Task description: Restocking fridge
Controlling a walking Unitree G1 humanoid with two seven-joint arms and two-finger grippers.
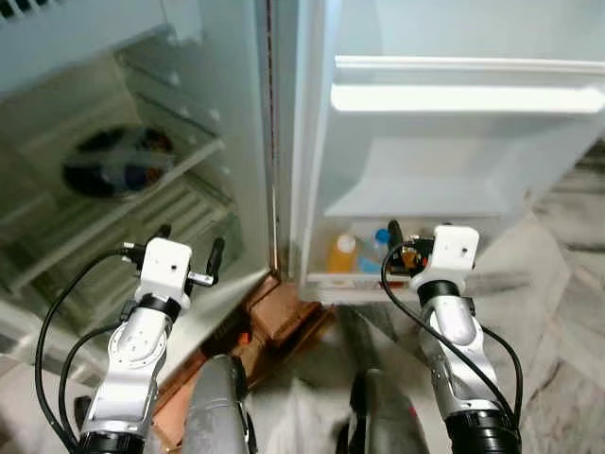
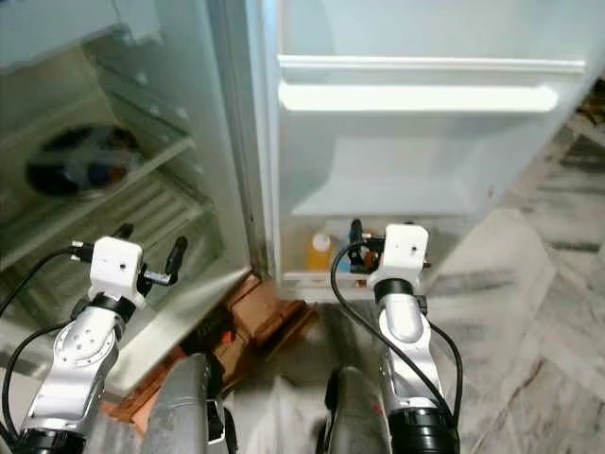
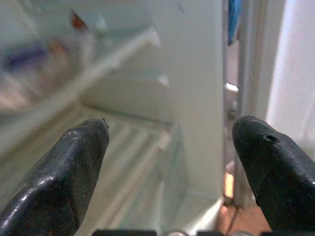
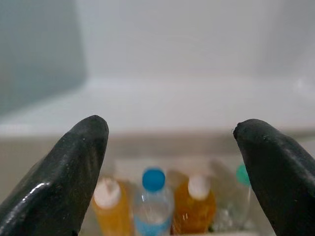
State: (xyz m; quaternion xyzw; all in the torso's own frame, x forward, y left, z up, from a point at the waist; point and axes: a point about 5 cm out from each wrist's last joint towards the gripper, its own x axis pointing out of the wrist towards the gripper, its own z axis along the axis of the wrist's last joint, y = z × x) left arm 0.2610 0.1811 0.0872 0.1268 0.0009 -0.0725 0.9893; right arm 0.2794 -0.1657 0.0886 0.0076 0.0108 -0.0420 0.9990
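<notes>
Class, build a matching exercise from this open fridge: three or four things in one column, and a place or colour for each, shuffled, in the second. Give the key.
1. plate
2. blue-capped bottle
3. left hand
4. right hand

A. open, before the fridge shelves
B. on a fridge shelf
C. open, above the bottles
D. lowest door bin, between orange bottles

Pairs: 1-B, 2-D, 3-A, 4-C
</notes>
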